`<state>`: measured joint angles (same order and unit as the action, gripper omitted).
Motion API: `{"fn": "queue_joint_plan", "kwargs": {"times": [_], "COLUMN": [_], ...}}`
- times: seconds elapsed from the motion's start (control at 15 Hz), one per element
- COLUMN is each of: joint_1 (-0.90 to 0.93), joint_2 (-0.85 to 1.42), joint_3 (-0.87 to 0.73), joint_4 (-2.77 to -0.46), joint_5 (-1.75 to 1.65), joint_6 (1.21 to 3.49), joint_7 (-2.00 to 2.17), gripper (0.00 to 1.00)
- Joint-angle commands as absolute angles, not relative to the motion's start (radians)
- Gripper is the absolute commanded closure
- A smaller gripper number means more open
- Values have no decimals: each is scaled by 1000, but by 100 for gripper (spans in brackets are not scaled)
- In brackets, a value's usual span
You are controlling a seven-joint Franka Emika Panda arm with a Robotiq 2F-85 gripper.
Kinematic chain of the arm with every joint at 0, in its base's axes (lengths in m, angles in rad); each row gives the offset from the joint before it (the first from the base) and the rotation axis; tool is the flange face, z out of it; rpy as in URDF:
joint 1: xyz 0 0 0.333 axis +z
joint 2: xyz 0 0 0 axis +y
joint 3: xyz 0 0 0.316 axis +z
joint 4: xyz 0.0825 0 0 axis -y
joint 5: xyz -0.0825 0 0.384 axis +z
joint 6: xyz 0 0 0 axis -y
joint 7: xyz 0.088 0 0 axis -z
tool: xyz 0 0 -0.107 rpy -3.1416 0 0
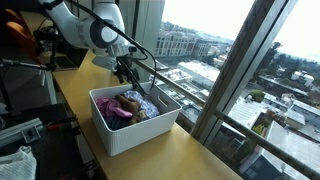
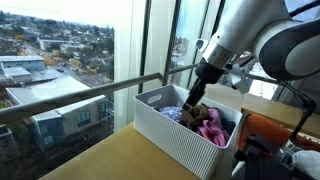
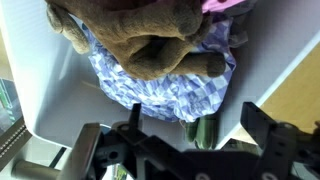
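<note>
My gripper (image 3: 192,118) hangs open just above a white bin (image 1: 128,132), with nothing between its fingers. In the wrist view a brown plush toy (image 3: 150,45) lies on a blue-and-white checked cloth (image 3: 165,90) inside the bin, and a pink item (image 3: 222,5) shows at the top edge. A green object (image 3: 203,130) peeks out under the cloth, right by the fingertips. In both exterior views the gripper (image 1: 127,72) sits near the bin's rim, to the side of the brown toy (image 2: 197,113), and the pink plush (image 2: 212,128) lies at the end away from the window.
The bin (image 2: 180,140) stands on a wooden counter (image 1: 175,155) along a large window with a metal rail (image 2: 90,95). A mesh-like item (image 1: 15,160) lies on a dark surface beside the counter. Equipment and an orange object (image 2: 275,135) sit behind the bin.
</note>
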<state>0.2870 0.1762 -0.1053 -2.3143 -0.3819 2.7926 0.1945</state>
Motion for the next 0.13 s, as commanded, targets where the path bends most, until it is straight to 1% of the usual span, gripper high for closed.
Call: {"fn": "queue_joint_plan", "kwargs": {"times": [0.0,0.07], "joint_1": [246,246], "joint_2": [175,175], "joint_3": [-66,-66], "joint_4": [-2313,-2313], "joint_5": [-394,-394], "joint_6": [2789,2789], "joint_7": [202,202], "gripper": [0,0]}}
